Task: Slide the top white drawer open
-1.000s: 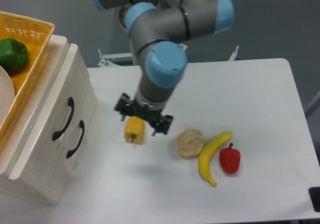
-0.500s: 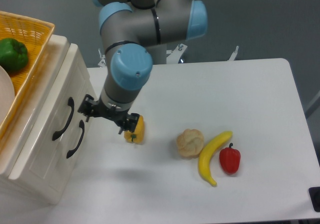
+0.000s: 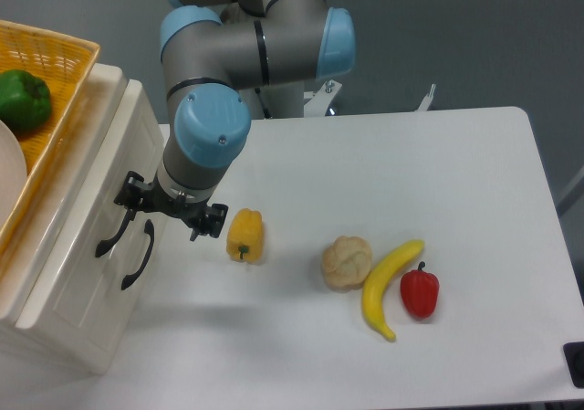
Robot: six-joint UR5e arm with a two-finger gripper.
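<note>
White tabletop (image 3: 438, 173) against a grey wall; cream cabinet at its left edge. The top white drawer (image 3: 109, 186) sits shut, flush, its black handle (image 3: 117, 229) partly hidden. Gripper (image 3: 169, 216) hangs at the handle, likely lining up a pull; its fingers are open. Yellow pepper (image 3: 245, 235) lies just beside it.

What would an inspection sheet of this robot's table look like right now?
Surface: white table, nothing spilled.
Job's things: glossy cream-white top drawer with curved black handle, shut.
Clutter: yellow bell pepper, tan bread roll, yellow banana, red bell pepper; green bell pepper in yellow wicker basket.
Grippers: black two-finger gripper at the top handle; open.
Cables: nothing seen.
Surroundings: grey wall.
</note>
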